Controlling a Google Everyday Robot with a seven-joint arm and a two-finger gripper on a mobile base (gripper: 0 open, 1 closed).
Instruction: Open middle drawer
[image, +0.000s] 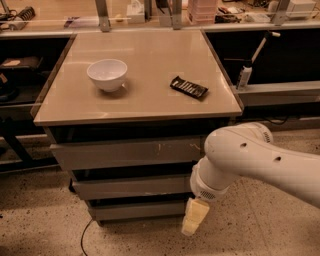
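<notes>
The middle drawer (130, 186) is a wide, shallow, plain grey front, shut, between the taller scratched top front (125, 152) and the narrow bottom front (135, 210) of a low cabinet. My gripper (194, 218) is cream-coloured and points down in front of the cabinet's lower right corner. It hangs level with the bottom front, just below the right end of the middle drawer. My white arm (250, 155) reaches in from the right and hides the right ends of the drawer fronts.
On the cabinet's beige top (145, 55) stand a white bowl (107, 74) and a dark flat packet (189, 87). Benches with dark shelves run behind and to both sides. A cable (82, 235) lies on the speckled floor at the front left.
</notes>
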